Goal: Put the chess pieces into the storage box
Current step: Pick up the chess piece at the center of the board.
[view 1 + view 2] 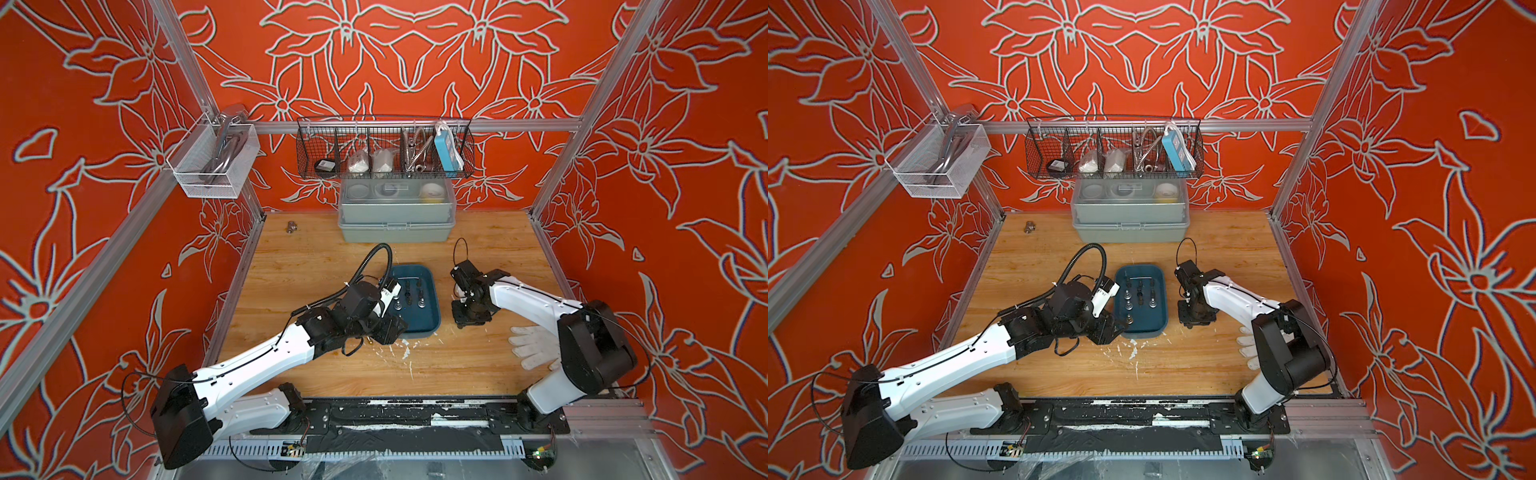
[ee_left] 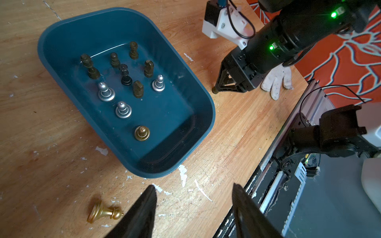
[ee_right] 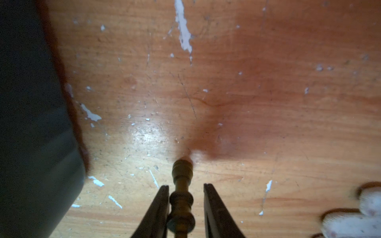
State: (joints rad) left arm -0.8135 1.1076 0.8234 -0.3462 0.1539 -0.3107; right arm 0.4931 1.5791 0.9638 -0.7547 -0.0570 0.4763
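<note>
Scuffed wood tabletop (image 2: 237,127) is carrying rounded teal plastic storage box (image 2: 175,115), turned silver/brown chess pieces (image 2: 105,92) standing inside; left fingers (image 2: 144,206) hanging spread near fallen gold pawn (image 2: 103,212); right fingers (image 3: 156,206) straddling brass piece (image 3: 182,171), not yet clamping.

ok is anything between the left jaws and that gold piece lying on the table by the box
Nothing visible does. The gold piece lies on its side on bare table beside the left gripper, just outside its open jaws. Only bare table separates it from the storage box.
</note>
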